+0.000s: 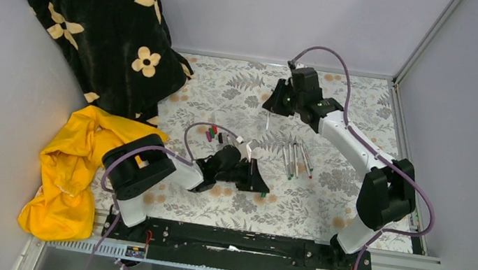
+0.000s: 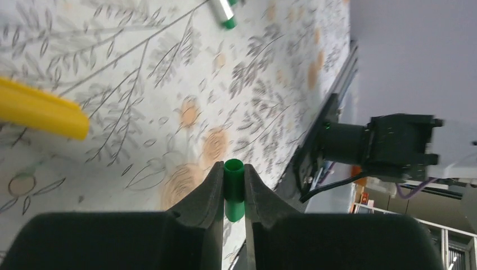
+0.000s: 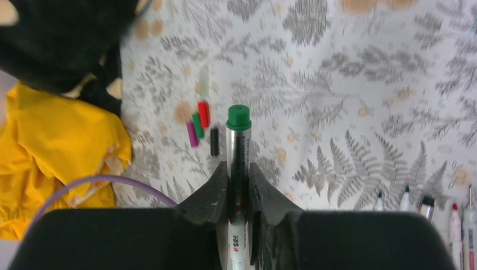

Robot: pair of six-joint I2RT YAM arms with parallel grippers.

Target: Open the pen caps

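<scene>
The left gripper (image 2: 232,181) is closed tight on a green cap (image 2: 233,167), whose open mouth points away from it. This cap sits near the loose caps (image 1: 212,133), to their right and closer to the front edge of the worktop (image 1: 313,212). The right gripper (image 3: 238,170) clamps a pen (image 3: 238,143) lengthwise.

Table: a cloth printed with grey ferns and orange blossoms is covering the table (image 1: 234,95).
Walls: plain pale grey walls (image 1: 274,13) are closing in its far, left and right edges.
Frame: an aluminium post (image 1: 427,38) is slanting up from the far right corner; a ribbed metal rail (image 1: 408,268) is lining the near edge.
Far left corner: a black blanket (image 1: 96,23) with cream flowers is hanging down onto the table.
Left edge: a yellow cloth (image 1: 68,174) is lying bunched, right against the blanket's lower hem.
Light: soft, even light is falling, leaving only faint shadows.
</scene>
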